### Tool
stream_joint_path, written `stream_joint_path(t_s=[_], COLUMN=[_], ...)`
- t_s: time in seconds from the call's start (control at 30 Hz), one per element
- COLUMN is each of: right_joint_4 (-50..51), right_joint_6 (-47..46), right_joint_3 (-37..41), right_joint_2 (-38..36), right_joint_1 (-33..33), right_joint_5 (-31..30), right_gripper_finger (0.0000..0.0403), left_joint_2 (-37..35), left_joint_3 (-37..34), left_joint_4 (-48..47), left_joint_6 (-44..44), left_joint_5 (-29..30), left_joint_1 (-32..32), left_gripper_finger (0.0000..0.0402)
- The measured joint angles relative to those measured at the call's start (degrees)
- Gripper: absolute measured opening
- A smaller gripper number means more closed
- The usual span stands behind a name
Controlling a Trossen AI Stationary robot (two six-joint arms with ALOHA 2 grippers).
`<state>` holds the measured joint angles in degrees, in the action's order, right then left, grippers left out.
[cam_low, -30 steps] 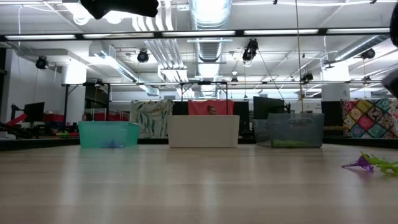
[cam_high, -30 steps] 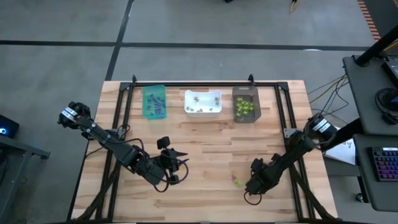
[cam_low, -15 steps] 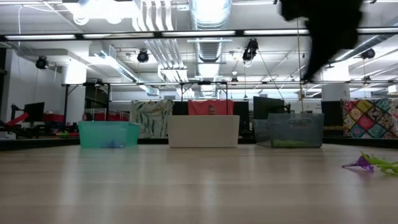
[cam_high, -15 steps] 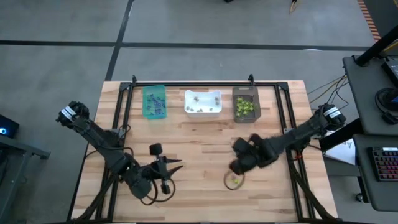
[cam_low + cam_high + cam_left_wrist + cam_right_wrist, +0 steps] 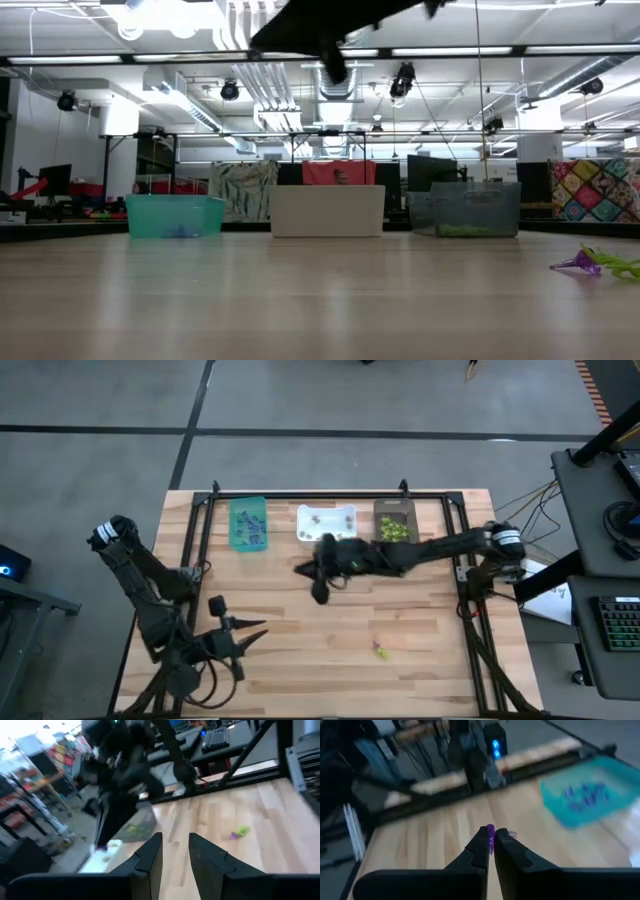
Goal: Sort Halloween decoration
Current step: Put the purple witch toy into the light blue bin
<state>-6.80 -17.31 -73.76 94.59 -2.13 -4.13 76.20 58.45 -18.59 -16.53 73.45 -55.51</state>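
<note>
A purple trinket (image 5: 490, 831) is pinched between the clenched jaws of the right gripper (image 5: 320, 592), which is held above the desk (image 5: 330, 630) just below the white bin (image 5: 326, 525) and to the lower right of the teal bin (image 5: 248, 523). In the right wrist view the teal bin, with purple pieces inside, is seen ahead of the jaws, so delivery to it is judged the step in hand. Two more trinkets, one purple (image 5: 377, 647) and one green (image 5: 382, 654), are left touching each other on the desk at about 5 o'clock from centre; green pieces already lie in the brown bin (image 5: 394, 527). Each piece is judged very light, stiff and smooth, easily flicked or dropped, so it is best nipped across its narrowest part with the very tips. Open room is ample across the middle of the desk; the bin walls and the black frame rail (image 5: 310, 496) at 12 o'clock are the edges to be cleared. The left gripper (image 5: 250, 637) waits at 8 o'clock with jaws released and empty.
</note>
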Motion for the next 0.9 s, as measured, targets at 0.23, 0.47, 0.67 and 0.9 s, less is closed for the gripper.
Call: stream_joint_path(t_s=[0.23, 0.47, 0.67, 0.9], right_joint_4=[-3.03, -3.93, -0.6, 7.01], right_joint_6=[4.54, 9.23, 10.94, 9.32], right_joint_3=[-12.27, -28.74, -42.47, -53.0], right_joint_2=[12.92, 27.34, 39.02, 46.77], right_joint_1=[6.76, 11.52, 15.37, 16.83], right_joint_5=[2.52, -2.49, -6.37, -5.96], right_gripper_finger=[0.0012, 0.0012, 0.0012, 0.0012], left_joint_2=[-2.99, -5.33, -5.7, -5.72], left_joint_3=[-0.08, -0.08, -0.08, -0.08], left_joint_4=[-5.02, -6.93, -7.36, -7.87], left_joint_6=[0.02, 0.0, -0.01, -0.28], left_joint_5=[11.36, 15.25, 15.22, 15.99], left_joint_1=[-5.59, -7.34, -7.32, -7.32], left_gripper_finger=[0.0078, 0.0078, 0.0078, 0.0078])
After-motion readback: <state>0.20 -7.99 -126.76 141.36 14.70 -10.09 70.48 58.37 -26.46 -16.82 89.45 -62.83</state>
